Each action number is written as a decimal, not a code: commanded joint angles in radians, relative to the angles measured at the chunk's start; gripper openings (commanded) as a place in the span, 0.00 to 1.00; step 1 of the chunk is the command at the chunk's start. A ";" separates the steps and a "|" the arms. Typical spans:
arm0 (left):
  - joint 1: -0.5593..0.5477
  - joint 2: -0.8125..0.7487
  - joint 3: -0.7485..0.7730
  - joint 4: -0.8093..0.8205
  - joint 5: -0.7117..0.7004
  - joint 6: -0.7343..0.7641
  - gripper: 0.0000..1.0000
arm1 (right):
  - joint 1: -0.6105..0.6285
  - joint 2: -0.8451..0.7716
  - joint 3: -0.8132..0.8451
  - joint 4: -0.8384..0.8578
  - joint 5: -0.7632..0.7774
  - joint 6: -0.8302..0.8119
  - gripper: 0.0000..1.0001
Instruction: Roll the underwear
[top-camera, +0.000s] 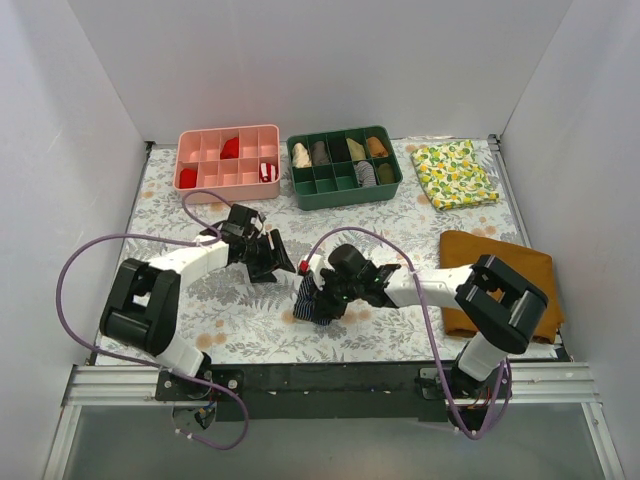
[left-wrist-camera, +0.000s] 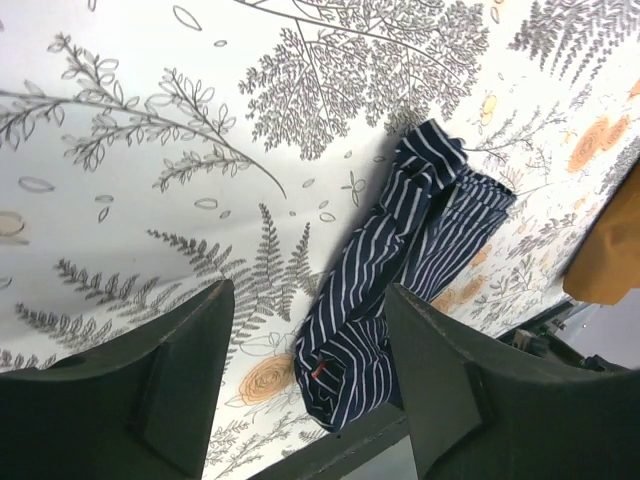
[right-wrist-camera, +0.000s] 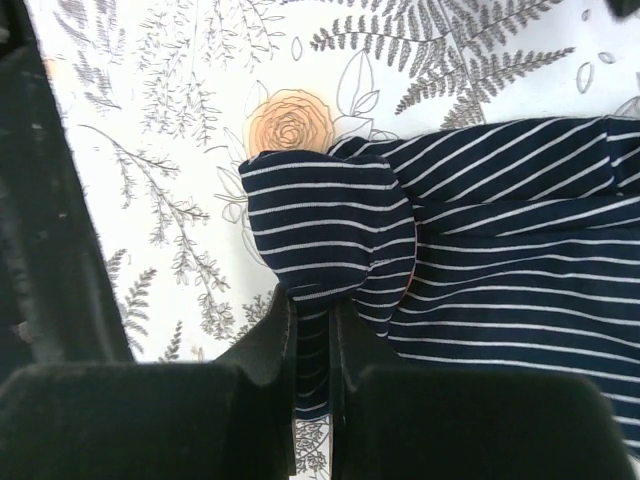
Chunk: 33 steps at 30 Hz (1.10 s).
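The dark navy striped underwear (top-camera: 312, 300) lies bunched on the floral surface (top-camera: 420, 225) near its front edge, between both arms. The right fingers (right-wrist-camera: 265, 350) are clamped on one fold. The left fingers (left-wrist-camera: 180, 370), apart and empty, hover just to its left.

The left arm (top-camera: 150, 300) and right arm (top-camera: 490, 295) have white links between bulky black joints. A purple cable (top-camera: 62, 290) loops beside each arm. The left gripper (top-camera: 278, 266) and right gripper (top-camera: 322, 298) are black, with broad matte fingers (left-wrist-camera: 180, 390).
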 joint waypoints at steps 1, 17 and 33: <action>0.002 -0.113 -0.067 0.054 -0.018 -0.011 0.62 | -0.042 0.073 0.018 -0.055 -0.262 0.069 0.01; -0.010 -0.440 -0.446 0.355 0.170 -0.105 0.71 | -0.217 0.320 0.189 -0.139 -0.669 0.194 0.01; -0.159 -0.458 -0.591 0.510 0.046 -0.171 0.73 | -0.240 0.418 0.307 -0.305 -0.690 0.166 0.01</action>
